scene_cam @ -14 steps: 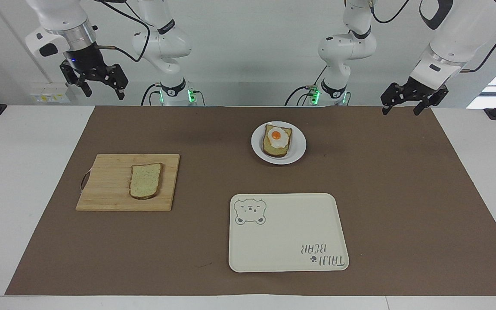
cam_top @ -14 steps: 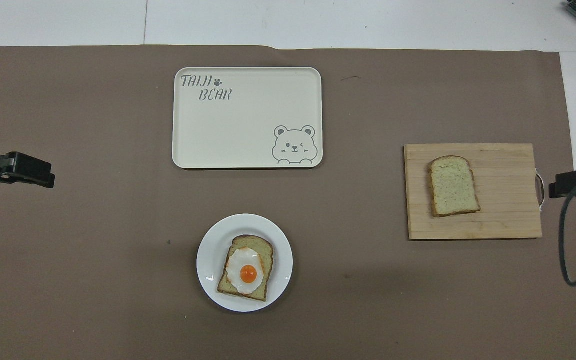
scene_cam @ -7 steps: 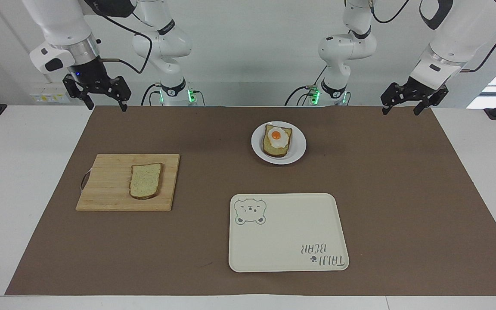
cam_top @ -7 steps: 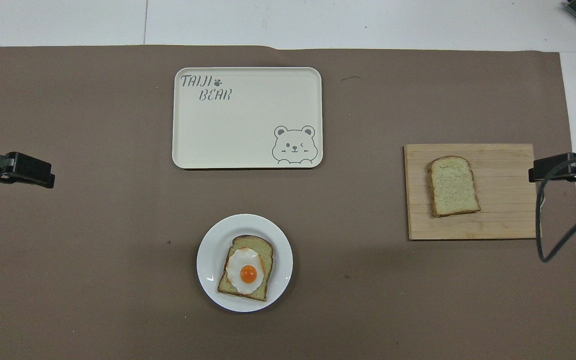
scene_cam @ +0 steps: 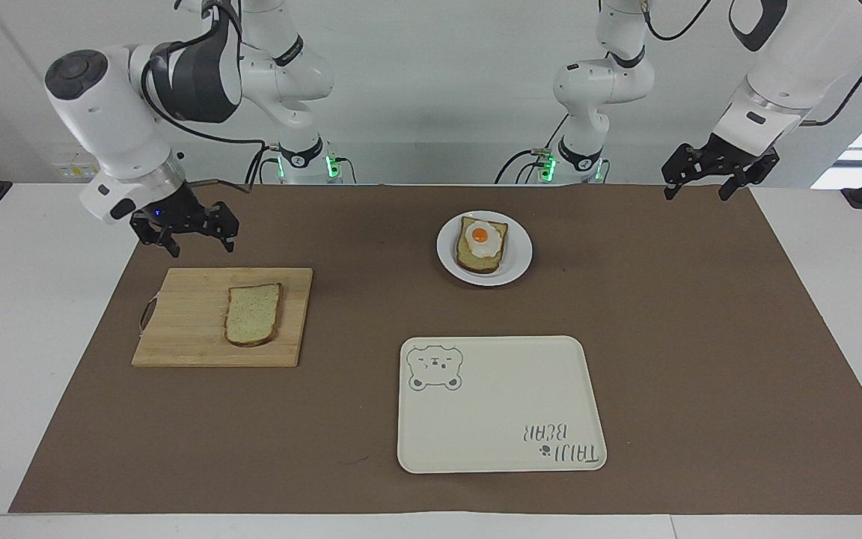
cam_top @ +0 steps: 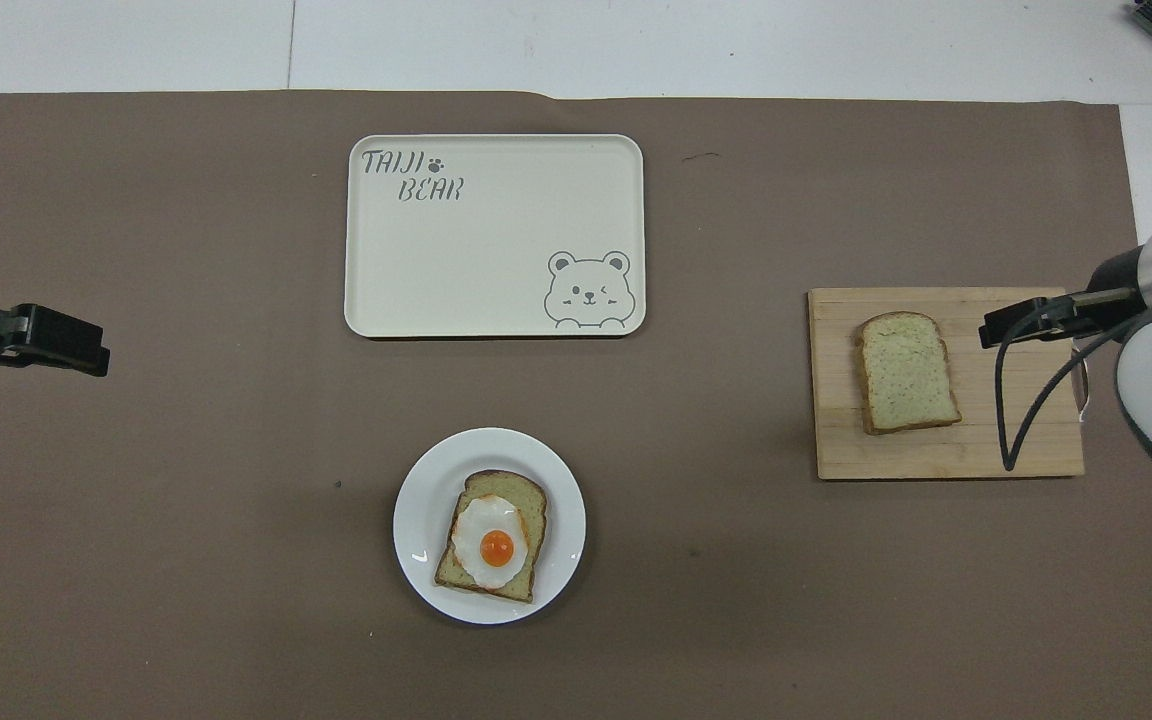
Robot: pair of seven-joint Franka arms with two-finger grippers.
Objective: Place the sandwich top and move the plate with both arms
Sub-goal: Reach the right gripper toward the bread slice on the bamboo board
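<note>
The sandwich top [scene_cam: 253, 313], a plain tan bread slice, lies on a wooden cutting board [scene_cam: 184, 329] toward the right arm's end of the table; it also shows in the overhead view [cam_top: 907, 371]. The white plate [scene_cam: 521, 251] holds a bread slice with a fried egg [scene_cam: 482, 243] and sits nearer to the robots, mid-table; the plate [cam_top: 426, 510] shows in the overhead view too. My right gripper [scene_cam: 185, 232] is open and empty, up in the air over the board's handle end [cam_top: 1026, 322], apart from the bread. My left gripper [scene_cam: 708, 183] is open and empty, waiting over the mat's edge [cam_top: 56, 340].
A cream rectangular tray [scene_cam: 498, 419] with a bear drawing lies farther from the robots than the plate [cam_top: 496, 240]. A brown mat [scene_cam: 700, 337] covers the table. The right arm's cable [cam_top: 1011, 400] hangs over the board.
My right arm has swung down and in, bringing its open gripper from high beside the table to over the cutting board's handle end. The left arm has not moved.
</note>
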